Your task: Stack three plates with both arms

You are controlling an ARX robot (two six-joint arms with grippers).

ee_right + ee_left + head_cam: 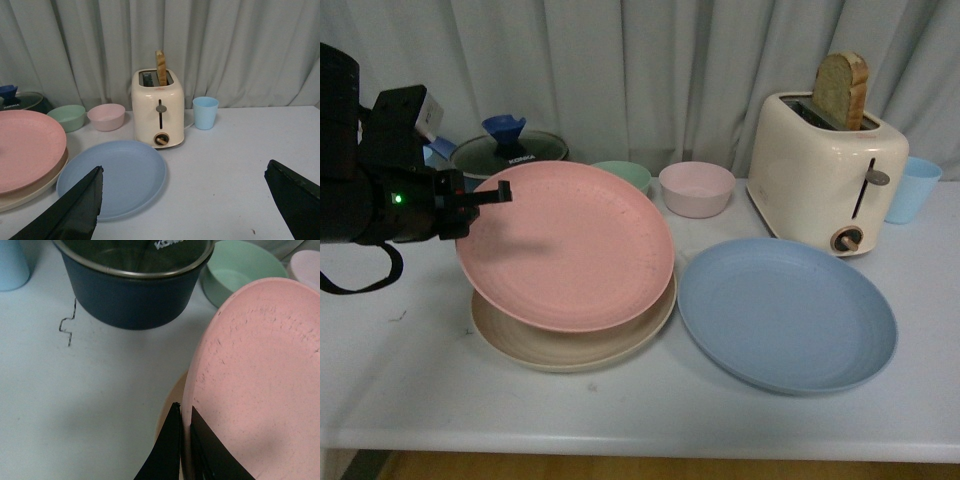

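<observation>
Left fingers (167, 450) pinch the rim of the pink plate (570, 245), tilted over the beige plate (570, 350) on the bench (420, 380); it looks light, stiff, best rim-held; right fingers (75, 210) gape empty.

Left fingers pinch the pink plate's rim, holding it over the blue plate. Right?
Not quite. The left fingers do pinch the pink plate at its rim, but it sits over the beige plate, not the blue plate, which lies alone to the right. The front view shows it.
</observation>
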